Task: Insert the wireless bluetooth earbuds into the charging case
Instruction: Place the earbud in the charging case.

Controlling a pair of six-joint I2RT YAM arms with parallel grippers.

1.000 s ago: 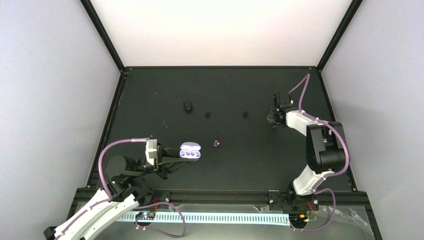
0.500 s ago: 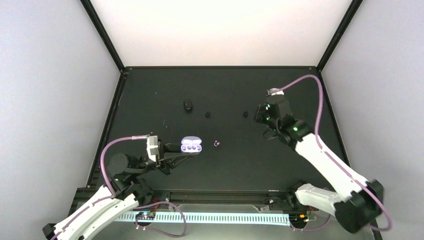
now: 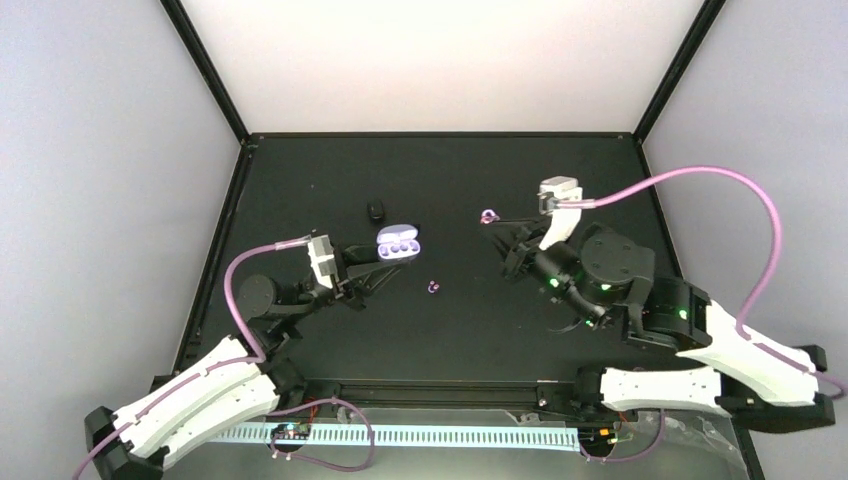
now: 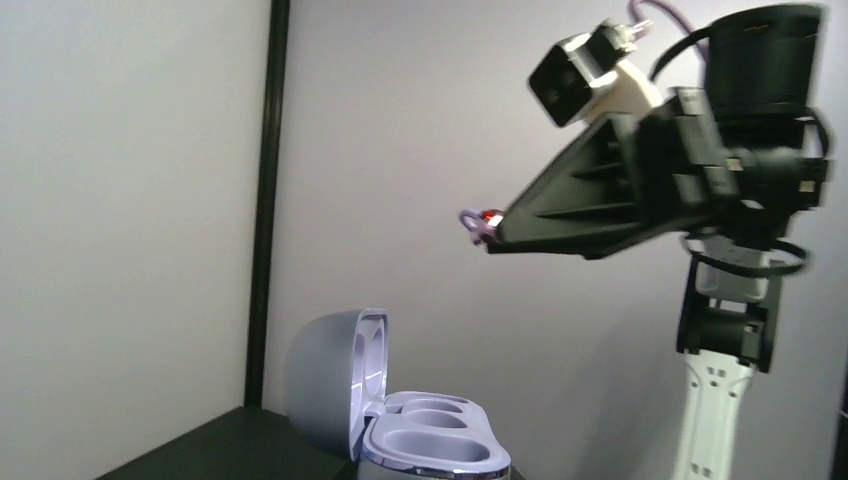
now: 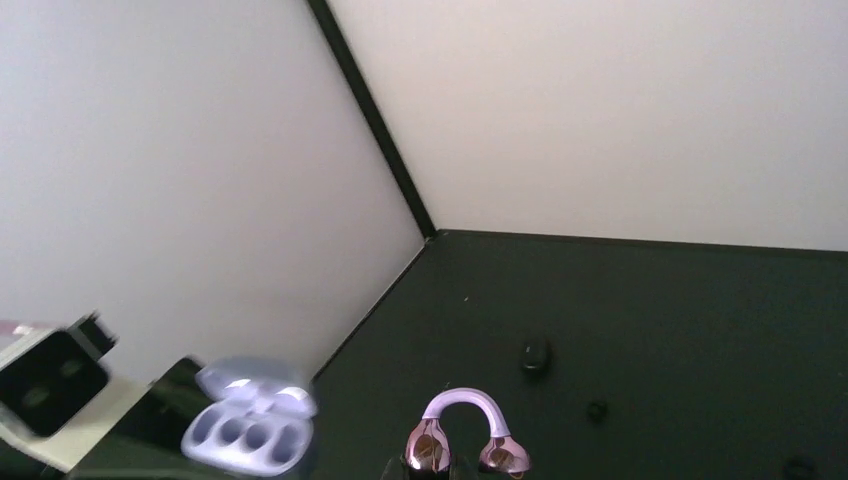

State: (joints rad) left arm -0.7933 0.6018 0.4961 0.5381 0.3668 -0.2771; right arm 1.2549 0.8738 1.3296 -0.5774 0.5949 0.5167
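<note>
My left gripper is shut on the open lavender charging case and holds it above the table. In the left wrist view the case has its lid up and its wells empty. My right gripper is shut on a purple clip-shaped earbud and holds it in the air, to the right of the case. In the right wrist view this earbud is a lavender arch with two shiny ends, pinched by one end. A second purple earbud lies on the table.
A small black case lies on the far part of the black table; it also shows in the right wrist view, with a black bud near it. Light walls stand round the table.
My left gripper has lifted the case and carried it up and to the right. My right arm has swung from the far right towards the middle and now holds the purple earbud aloft.
</note>
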